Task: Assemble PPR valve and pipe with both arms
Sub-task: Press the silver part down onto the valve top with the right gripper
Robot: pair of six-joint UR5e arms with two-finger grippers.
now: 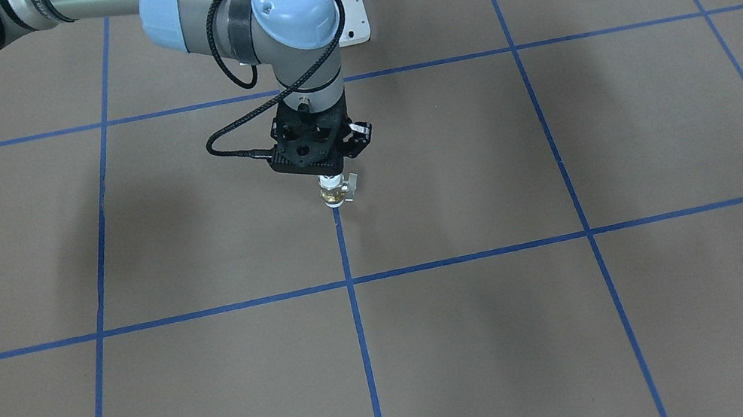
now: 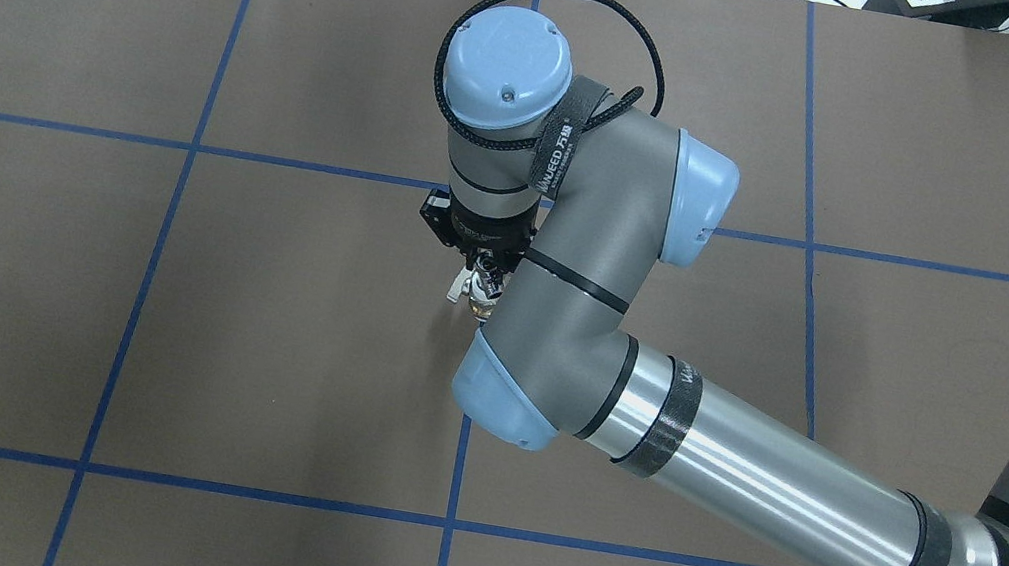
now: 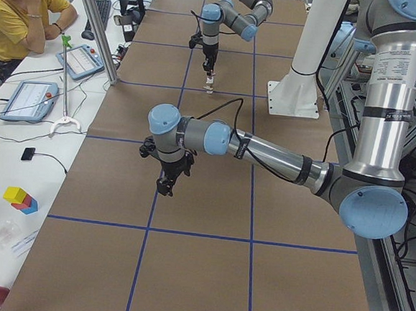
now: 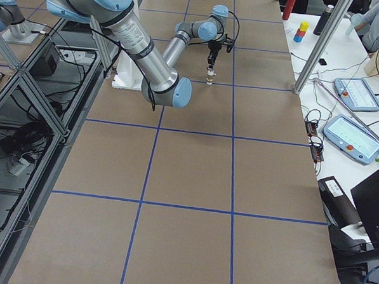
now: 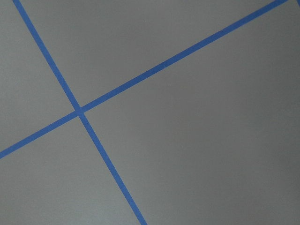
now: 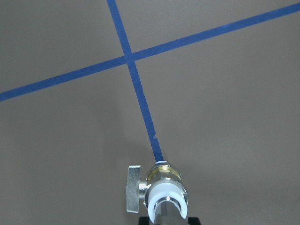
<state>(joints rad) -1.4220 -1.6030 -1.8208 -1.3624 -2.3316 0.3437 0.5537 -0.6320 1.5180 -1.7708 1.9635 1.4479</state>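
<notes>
While the right gripper (image 1: 328, 172) hangs straight down over mid-table, it pinches the PPR valve (image 1: 336, 192) by its upper end. That puts the valve's long axis vertical, side handle (image 6: 133, 192) jutting out sideways, lower end right at the tip of a blue tape line (image 1: 346, 259); touching the paper or just above it, I cannot tell. Down the right wrist view, a silver-grey stub (image 6: 165, 213), by my reading the pipe, sits in the valve's near white mouth, and how deep is hidden. Now the key relation: the left gripper (image 3: 165, 187) is well apart, out toward the robot's left end of the table, pointing down over bare paper. Its wrist view shows only a tape cross, but its fingers are spread wide open. The right arm has the part; the left would need to come across sideways and meet an upright axis. Surface is flat brown paper (image 1: 560, 152) gridded in blue tape, and only paper and tape show around the valve, so room looks generous.
</notes>
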